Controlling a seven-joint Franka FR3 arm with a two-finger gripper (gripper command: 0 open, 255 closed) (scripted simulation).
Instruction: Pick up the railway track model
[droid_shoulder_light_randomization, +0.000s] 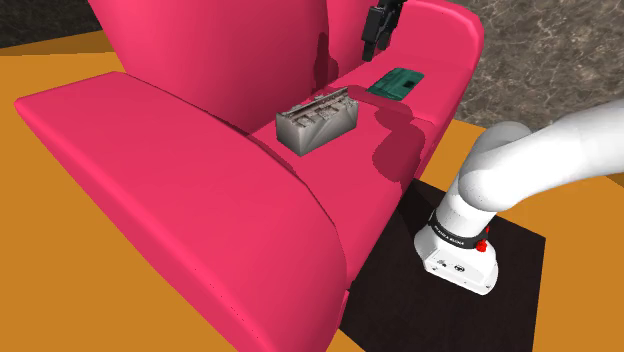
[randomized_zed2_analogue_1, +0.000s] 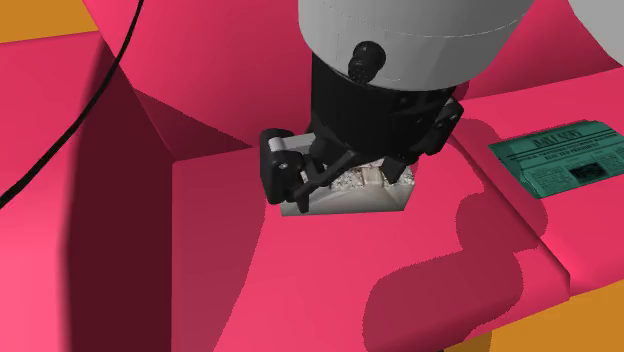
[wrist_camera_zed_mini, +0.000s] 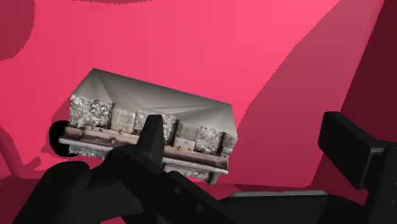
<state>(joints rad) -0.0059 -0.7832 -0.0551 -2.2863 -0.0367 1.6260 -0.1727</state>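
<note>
The railway track model (droid_shoulder_light_randomization: 318, 118) is a grey stony block with brown rails along its top, lying on the pink sofa seat (droid_shoulder_light_randomization: 400, 130). In the shoulder view my black gripper (droid_shoulder_light_randomization: 373, 40) hangs above the seat, up and to the right of the model. The second exterior view has the gripper (randomized_zed2_analogue_1: 340, 165) over the model (randomized_zed2_analogue_1: 350, 198), hiding most of it. In the wrist view the gripper (wrist_camera_zed_mini: 248, 143) is open; one finger (wrist_camera_zed_mini: 153, 137) overlaps the model (wrist_camera_zed_mini: 127, 105), while the other finger (wrist_camera_zed_mini: 347, 146) is over bare cushion. Nothing is held.
A green printed booklet (droid_shoulder_light_randomization: 397, 84) (randomized_zed2_analogue_1: 560, 160) lies flat on the seat beyond the model. The sofa's backrest (droid_shoulder_light_randomization: 220, 40) and its armrest (droid_shoulder_light_randomization: 180, 180) rise around the seat. My base (droid_shoulder_light_randomization: 460, 250) stands on a black mat over orange floor.
</note>
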